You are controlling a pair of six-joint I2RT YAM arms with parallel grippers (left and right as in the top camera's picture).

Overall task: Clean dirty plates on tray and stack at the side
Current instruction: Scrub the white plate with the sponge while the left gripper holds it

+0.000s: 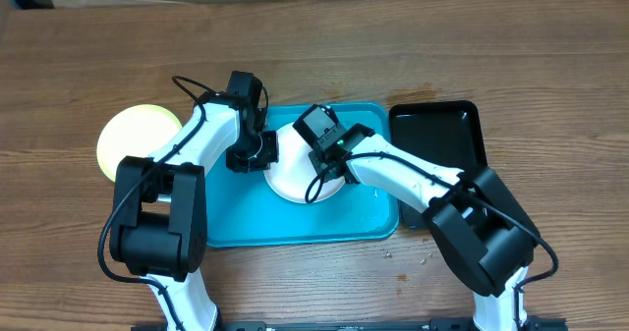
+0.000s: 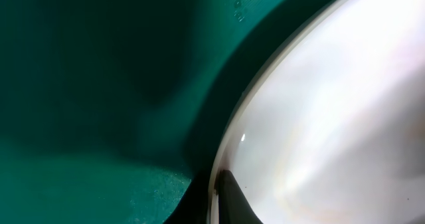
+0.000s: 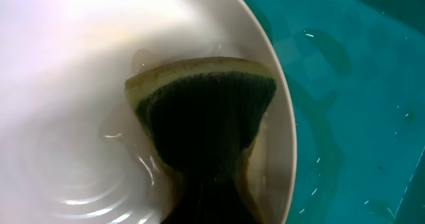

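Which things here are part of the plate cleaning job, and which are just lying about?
Part of the job: white plate, turquoise tray, yellow-green plate, sponge.
Just lying about: black tray.

The left arm (image 1: 201, 135) and right arm (image 1: 403, 174) have white links, bulky black joints and thin, seemingly loose black cables (image 1: 187, 83).

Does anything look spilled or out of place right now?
Nothing is knocked over. Water drops lie on the turquoise tray beside the white plate, which is wet around the sponge. A few specks dot the table by the tray's front corner.
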